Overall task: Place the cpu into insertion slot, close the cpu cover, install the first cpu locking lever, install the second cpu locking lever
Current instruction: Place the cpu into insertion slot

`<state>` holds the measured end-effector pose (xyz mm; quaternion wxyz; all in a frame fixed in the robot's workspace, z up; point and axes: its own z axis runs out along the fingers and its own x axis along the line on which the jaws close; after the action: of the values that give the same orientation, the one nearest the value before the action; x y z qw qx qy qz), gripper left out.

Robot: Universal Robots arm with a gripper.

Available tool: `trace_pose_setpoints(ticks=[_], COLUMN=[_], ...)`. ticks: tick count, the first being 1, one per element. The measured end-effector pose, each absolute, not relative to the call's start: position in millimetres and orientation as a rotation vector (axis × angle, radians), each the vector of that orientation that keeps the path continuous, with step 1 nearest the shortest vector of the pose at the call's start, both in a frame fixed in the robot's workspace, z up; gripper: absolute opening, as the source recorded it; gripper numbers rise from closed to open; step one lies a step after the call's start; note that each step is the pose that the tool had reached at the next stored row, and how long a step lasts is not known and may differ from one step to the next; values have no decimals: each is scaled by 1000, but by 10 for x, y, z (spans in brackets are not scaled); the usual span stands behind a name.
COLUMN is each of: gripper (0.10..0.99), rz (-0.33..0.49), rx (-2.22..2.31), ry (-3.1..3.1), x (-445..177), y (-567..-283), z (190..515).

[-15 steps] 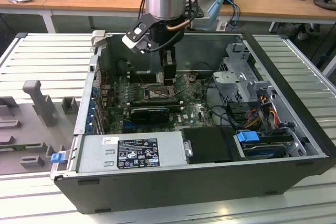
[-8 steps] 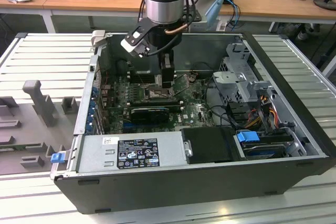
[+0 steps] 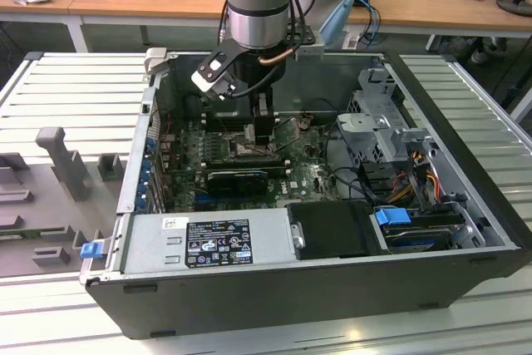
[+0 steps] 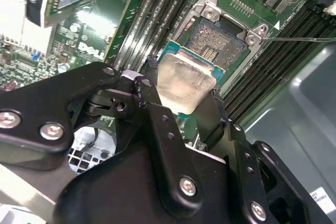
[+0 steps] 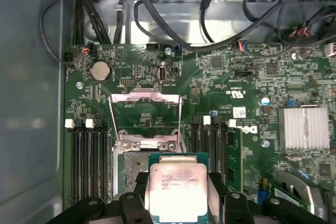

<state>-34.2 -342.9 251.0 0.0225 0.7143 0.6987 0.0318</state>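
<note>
**Cpu gripped over the slot, not yet squared to it**

The gripper (image 4: 184, 85) is clamped on the cpu (image 4: 185, 80). One black finger presses each of two opposite edges, and the pale metal face is turned towards the wrist cameras. In the first wrist view the same hold shows, with the gripper (image 5: 178, 192) pinching the cpu (image 5: 177, 190) flat between its fingers.

Just past the chip lies the slot (image 4: 219, 43). In the second wrist view the cpu overlaps the slot's near corner, while most of the dark contact field and the silver rim lie beyond it, farther from the gripper body. In the first wrist view a strip of the slot (image 5: 130, 177) shows beside the chip, on the side away from the finned heatsink (image 5: 303, 127). The chip therefore looks offset from the slot towards the heatsink. It seems to hang above the slot rather than sit in it, though whether they touch cannot be told.

Beyond the slot the cover (image 5: 145, 97) is swung open, its cut-out showing green board. A thin lever (image 4: 299, 39) juts out free from one rim corner.

In the exterior view the gripper (image 3: 249, 126) reaches down at upper centre into the open case (image 3: 274, 288), over the board (image 3: 303, 180).
</note>
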Motion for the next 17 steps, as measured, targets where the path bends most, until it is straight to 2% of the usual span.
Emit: trace_pose_setpoints(ticks=[17], gripper=[529], rz=[103], rx=[2211], ry=[2170], x=[-429], y=[-3271], z=[2220])
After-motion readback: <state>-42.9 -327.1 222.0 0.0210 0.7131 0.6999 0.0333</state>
